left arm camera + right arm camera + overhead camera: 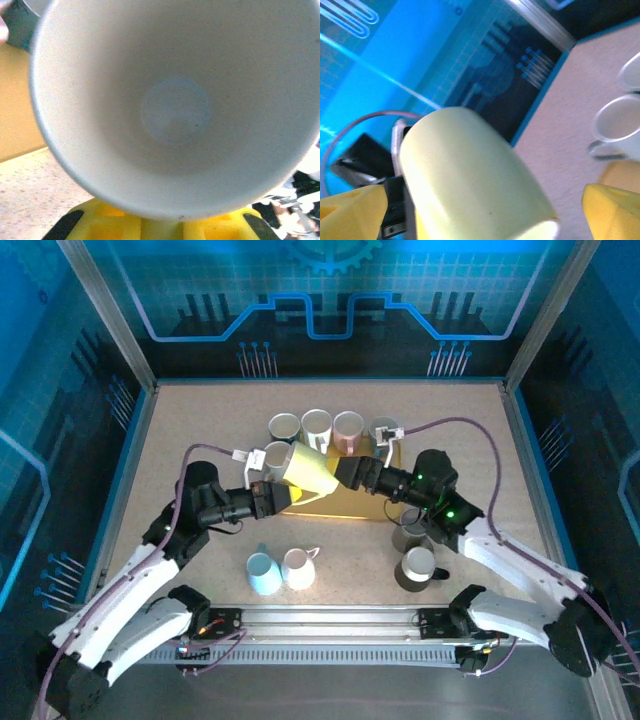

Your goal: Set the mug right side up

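1. Mug point(305, 472) aloft over the middle of the table, roughly on its side between the two arms, mouth toward the left gripper point(262, 492), base toward the right gripper point(345, 473); not yet upright.
2. Left jaws pressed together on the mug's handle, going by the yellow fingertips point(165, 227) just under the lip in the left wrist view; apparently the only support.
3. Right jaws spread wide, yellow fingers point(350, 210) on either side of the mug body, seemingly clear of it.
4. First risk: slipping. Thin pinch on the handle, whole weight hanging off it; a quick wrist roll likely to make the mug pivot or drop onto the yellow block point(340, 502) underneath.
5. Second risk: a knock from the spread right fingers while backing away, enough to twist the mug in that narrow grip.
6. Third risk: swinging wide into the row of mugs point(316, 424) just behind.
7. Fourth risk: setting down half on the block's edge, then toppling.
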{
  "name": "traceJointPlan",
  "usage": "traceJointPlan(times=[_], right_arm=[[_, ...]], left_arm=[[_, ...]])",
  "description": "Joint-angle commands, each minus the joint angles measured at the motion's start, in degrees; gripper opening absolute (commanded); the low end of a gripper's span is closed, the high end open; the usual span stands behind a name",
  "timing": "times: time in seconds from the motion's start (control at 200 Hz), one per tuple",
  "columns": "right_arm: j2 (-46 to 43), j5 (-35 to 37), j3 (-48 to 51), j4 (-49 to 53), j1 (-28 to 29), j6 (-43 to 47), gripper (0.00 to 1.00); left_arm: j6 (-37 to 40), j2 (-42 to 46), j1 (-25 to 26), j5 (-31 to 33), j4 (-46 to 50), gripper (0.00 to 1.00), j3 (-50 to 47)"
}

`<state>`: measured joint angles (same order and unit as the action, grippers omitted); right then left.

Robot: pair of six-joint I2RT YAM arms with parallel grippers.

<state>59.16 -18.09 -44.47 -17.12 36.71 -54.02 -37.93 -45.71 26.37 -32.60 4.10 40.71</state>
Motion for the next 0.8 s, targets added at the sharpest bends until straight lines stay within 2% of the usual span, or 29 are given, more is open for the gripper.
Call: traceJointPlan(times=[0.0,0.045,0.085,0.215,0.315,0.53,0.79], right_arm=[[-4.49,13.85,-5.35,22.47,1.08,12.20,0.99],[-5.35,20.73,-8.10,28.35,1.35,12.64,0.98],[-5.88,23.07,-9.96,32.26,1.11,14.84,0.99],[-9.39,18.88,-11.24,34.35,1.07,25.69,0.98],[-10.35,20.84,-12.38,37.38,1.17,28.24,0.96],[-12.63,21.95,-10.07,37.37,1.20,29.06,0.95],[-14.65,23.53,-7.86,36.84,1.26,29.94,0.95]], left_arm=[[16.47,1.29,1.48,8.54,11.99,0.00,6.29],[20.12,0.62,2.32,11.46,15.06,0.00,7.75],[22.79,-0.01,3.52,14.76,17.36,0.00,8.88],[29.22,-4.42,7.49,25.63,22.18,0.00,12.96],[31.40,-9.32,9.78,31.64,22.61,0.00,15.29],[31.43,-19.20,11.03,36.57,18.02,0.00,16.75],[27.92,-29.49,12.41,43.98,14.35,0.00,17.82]])
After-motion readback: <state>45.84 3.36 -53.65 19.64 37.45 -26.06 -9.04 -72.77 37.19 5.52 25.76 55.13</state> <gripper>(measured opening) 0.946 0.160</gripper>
